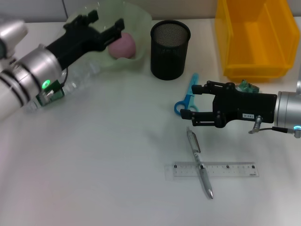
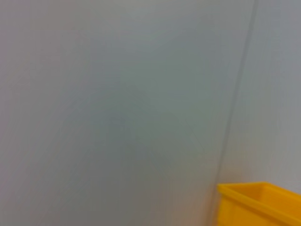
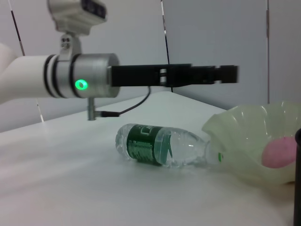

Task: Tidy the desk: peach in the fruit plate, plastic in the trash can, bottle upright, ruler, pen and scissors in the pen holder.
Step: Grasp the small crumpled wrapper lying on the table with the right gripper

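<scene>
peach (image 1: 123, 45) lying in fruit plate (image 1: 141, 19) | bottle (image 1: 77, 77) lying flat under open left end effector (image 1: 106, 26) | open right end effector (image 1: 194, 104) nearing scissors (image 1: 187, 97) | pen (image 1: 199, 162), ruler (image 1: 214, 169) waiting on table (image 1: 94, 169)

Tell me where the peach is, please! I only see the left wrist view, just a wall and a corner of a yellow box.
Observer: The peach sits in the fruit plate, and the open left tool hovers over that plate.
Operator: Is the bottle standing up?
Observer: No, it lies on its side on the desk, right beside the plate.
Operator: What is the other arm doing?
Observer: The right tool is open and sits right at the scissors, which lie flat on the desk near the pen holder.
</scene>
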Available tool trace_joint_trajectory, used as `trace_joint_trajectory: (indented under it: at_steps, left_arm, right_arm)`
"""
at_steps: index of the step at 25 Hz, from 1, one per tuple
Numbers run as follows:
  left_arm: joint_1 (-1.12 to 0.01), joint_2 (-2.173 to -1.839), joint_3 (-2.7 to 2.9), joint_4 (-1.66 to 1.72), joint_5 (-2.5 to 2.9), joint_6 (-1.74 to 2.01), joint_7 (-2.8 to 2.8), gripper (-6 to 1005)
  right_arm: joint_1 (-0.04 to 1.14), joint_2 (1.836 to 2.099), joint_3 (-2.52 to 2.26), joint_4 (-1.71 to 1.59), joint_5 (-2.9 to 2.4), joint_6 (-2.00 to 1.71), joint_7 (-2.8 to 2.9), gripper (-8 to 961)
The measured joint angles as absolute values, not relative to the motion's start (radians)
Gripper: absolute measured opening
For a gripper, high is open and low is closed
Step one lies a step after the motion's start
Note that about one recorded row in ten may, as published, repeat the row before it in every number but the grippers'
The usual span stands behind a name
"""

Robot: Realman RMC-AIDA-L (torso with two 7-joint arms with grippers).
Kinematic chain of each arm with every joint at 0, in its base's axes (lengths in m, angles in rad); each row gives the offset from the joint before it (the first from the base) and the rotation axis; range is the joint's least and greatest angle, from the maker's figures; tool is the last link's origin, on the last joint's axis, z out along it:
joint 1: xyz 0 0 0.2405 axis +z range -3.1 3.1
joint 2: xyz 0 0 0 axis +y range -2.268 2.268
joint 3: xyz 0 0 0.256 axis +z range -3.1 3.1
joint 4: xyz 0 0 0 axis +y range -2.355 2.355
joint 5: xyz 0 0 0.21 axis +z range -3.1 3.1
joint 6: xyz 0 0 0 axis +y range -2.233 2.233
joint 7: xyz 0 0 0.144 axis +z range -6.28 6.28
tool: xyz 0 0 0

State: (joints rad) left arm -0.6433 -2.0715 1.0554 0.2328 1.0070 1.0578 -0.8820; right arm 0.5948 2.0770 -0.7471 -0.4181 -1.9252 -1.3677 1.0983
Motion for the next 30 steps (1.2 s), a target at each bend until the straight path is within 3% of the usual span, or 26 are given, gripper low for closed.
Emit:
trace_joint_trajectory:
  at_steps: [3,4,5,8,17,30]
  left_arm:
    - [-0.631,-2.071,1.067,0.247,1.007,1.063,-0.891,847]
    - [-0.599,-2.071,1.087,0.281,1.007,1.079,-0.909,847]
    - [-0.498,-2.069,1.113,0.365,1.007,1.135,-0.949,847]
    - [-0.427,-2.059,1.115,0.385,1.014,1.202,-0.961,847]
    - [-0.351,-2.009,1.114,0.379,1.140,1.345,-0.979,846]
    - [-0.364,-2.053,1.115,0.374,1.188,1.303,-0.960,846]
  right_arm:
    - [0.595,2.077,-0.746,-0.421,-1.923,-1.373,1.100,724]
    - [0.595,2.077,-0.746,-0.422,-1.923,-1.374,1.102,724]
    - [0.595,2.077,-0.746,-0.423,-1.922,-1.376,1.104,724]
    - [0.595,2.077,-0.745,-0.424,-1.915,-1.377,1.106,723]
    - [0.595,2.077,-0.744,-0.421,-1.889,-1.403,1.121,720]
    - [0.595,2.077,-0.744,-0.414,-1.870,-1.394,1.124,716]
